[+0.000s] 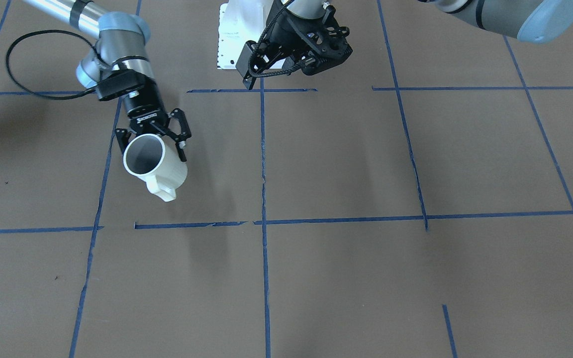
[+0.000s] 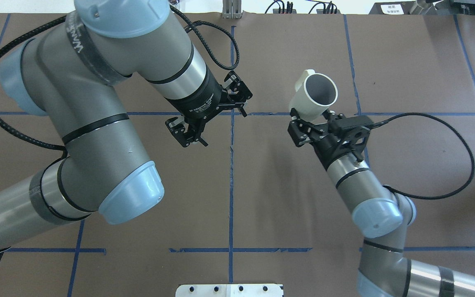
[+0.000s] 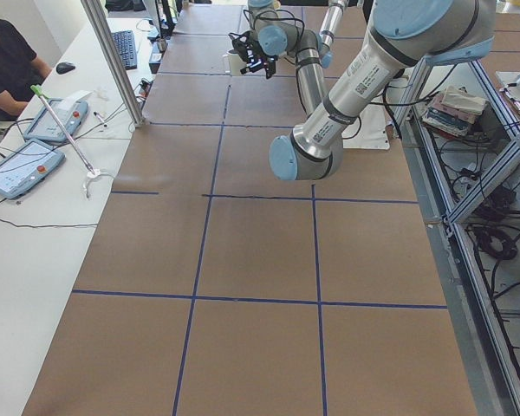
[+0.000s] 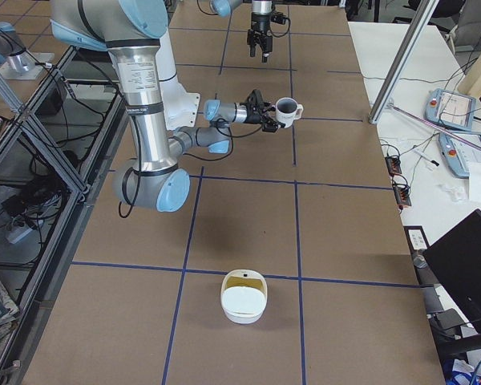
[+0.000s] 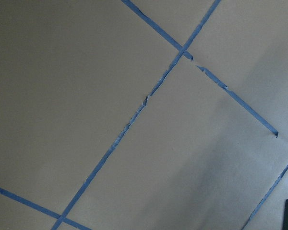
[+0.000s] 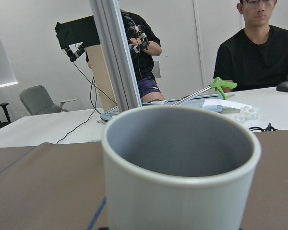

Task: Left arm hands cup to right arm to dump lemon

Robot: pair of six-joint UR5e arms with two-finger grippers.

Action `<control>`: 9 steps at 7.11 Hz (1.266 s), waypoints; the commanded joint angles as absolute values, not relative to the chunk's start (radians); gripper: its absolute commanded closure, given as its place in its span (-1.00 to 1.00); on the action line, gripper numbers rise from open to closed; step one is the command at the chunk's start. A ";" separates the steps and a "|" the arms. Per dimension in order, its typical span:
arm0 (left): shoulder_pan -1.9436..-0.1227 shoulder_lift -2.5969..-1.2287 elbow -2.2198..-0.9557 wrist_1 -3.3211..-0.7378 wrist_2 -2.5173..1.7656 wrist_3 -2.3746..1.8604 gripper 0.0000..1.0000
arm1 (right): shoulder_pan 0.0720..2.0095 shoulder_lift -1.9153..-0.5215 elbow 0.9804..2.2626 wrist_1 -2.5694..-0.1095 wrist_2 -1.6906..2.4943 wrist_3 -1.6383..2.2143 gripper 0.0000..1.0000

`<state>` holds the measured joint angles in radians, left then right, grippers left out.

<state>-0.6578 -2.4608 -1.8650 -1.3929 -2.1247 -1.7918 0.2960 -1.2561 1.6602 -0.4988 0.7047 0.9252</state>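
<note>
Handover looks still to come: left hand gapes empty at 9 o'clock of the cup, gripped low by the right hand above the table, so the left hand taking it, lemon unseen here, seems next.

Brown table (blue-taped), white bowl, seated operator
</note>
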 commanded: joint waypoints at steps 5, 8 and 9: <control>-0.618 -2.537 -1.723 -1.385 -2.031 -1.674 -1.00 | 0.155 -1.108 1.666 -0.761 0.531 0.761 0.66; -0.595 -2.523 -1.710 -1.385 -1.993 -1.674 -0.77 | 0.153 -1.109 1.675 -0.756 0.529 0.736 0.66; -0.595 -2.525 -1.706 -1.385 -1.990 -1.674 -0.24 | 0.153 -1.112 1.680 -0.756 0.531 0.736 0.66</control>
